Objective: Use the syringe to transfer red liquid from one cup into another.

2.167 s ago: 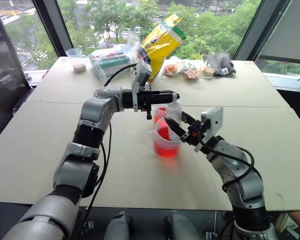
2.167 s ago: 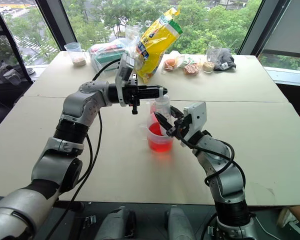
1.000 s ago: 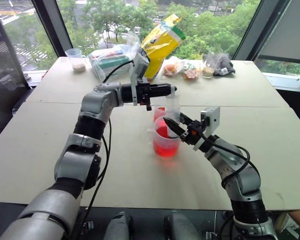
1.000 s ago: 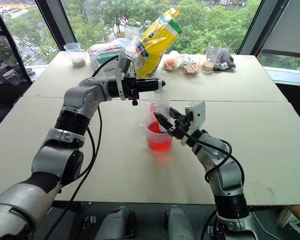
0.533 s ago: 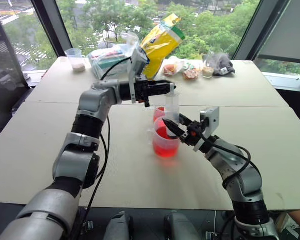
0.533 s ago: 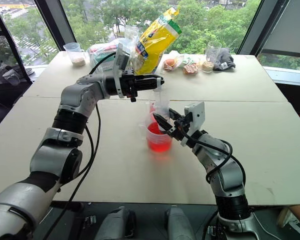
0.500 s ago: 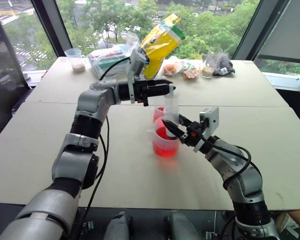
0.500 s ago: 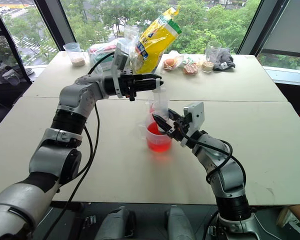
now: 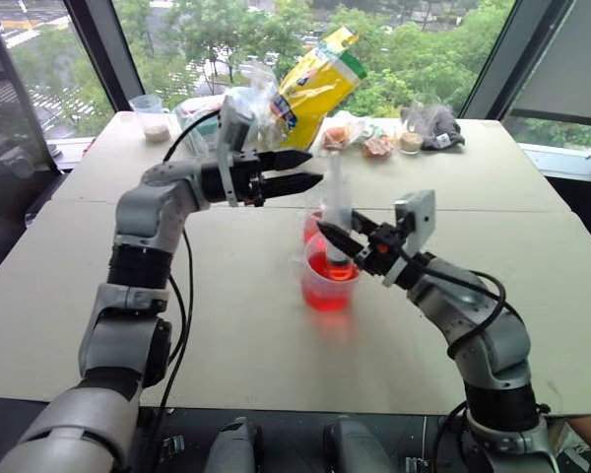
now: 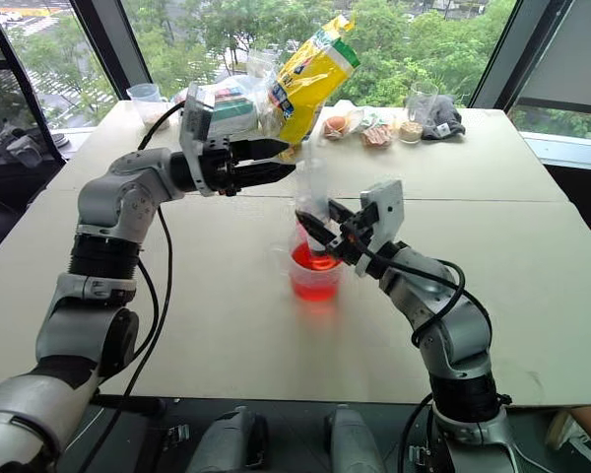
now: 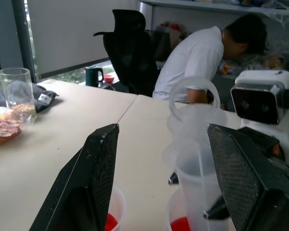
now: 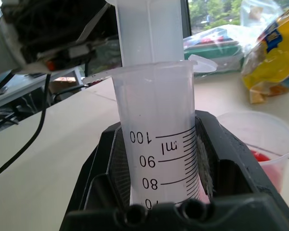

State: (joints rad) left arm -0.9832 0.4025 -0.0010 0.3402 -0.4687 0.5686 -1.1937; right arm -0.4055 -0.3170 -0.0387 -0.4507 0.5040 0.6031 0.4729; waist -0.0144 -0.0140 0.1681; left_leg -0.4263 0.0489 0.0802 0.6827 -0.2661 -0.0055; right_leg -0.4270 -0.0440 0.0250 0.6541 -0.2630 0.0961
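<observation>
The syringe (image 9: 335, 202) stands upright in the large handled cup (image 9: 327, 284), which holds red liquid (image 9: 327, 291). My right gripper (image 9: 333, 239) is shut on the syringe's clear barrel (image 12: 159, 144), around its graduation marks. The white plunger (image 11: 192, 98) rises above the barrel. My left gripper (image 9: 315, 166) is open, level with the plunger top and just to its left, touching nothing; its fingers (image 11: 96, 178) point toward the plunger but end short of it. The smaller cup (image 9: 313, 223) stands right behind the big one, with some red liquid (image 11: 111, 222) in it.
A yellow bag (image 9: 315, 79), plastic-wrapped packs (image 9: 212, 113), snacks (image 9: 360, 138), a glass (image 11: 17, 94) and a grey cloth (image 9: 435, 126) line the table's far edge. A clear cup with beige grains (image 9: 151, 116) stands far left. A person (image 11: 197, 57) and a black chair (image 11: 130, 48) are beyond the table.
My left gripper has let go of the plunger top, opened and drawn back to the left. My right gripper still holds the syringe in the large cup.
</observation>
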